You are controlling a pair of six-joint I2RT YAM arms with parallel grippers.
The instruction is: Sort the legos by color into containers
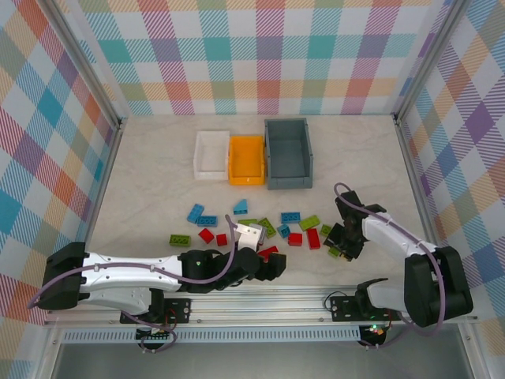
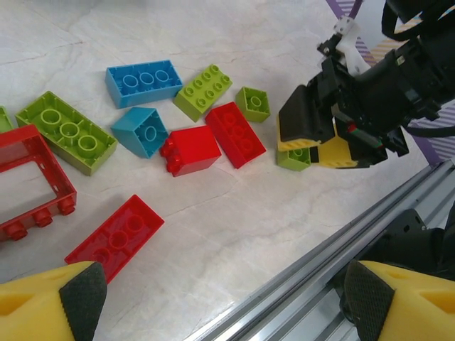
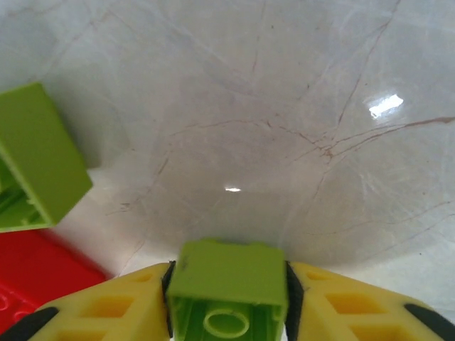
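While the right gripper (image 3: 227,295) has its jaws clamped on the flat sides of a lime brick (image 3: 229,273) at 4 o'clock on the table (image 1: 158,158), it looks light, rigid, slick, so a square side grip suits; left gripper (image 2: 220,298) jaws wide apart; containers (image 1: 287,154) at 12 o'clock.

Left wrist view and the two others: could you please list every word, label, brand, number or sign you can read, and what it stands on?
No text can be read.
Blue brick: any embossing on its studs is too blurred to read.
Lime green brick in the right gripper: no marking seen.
White bin, orange bin, grey bin: no label seen.
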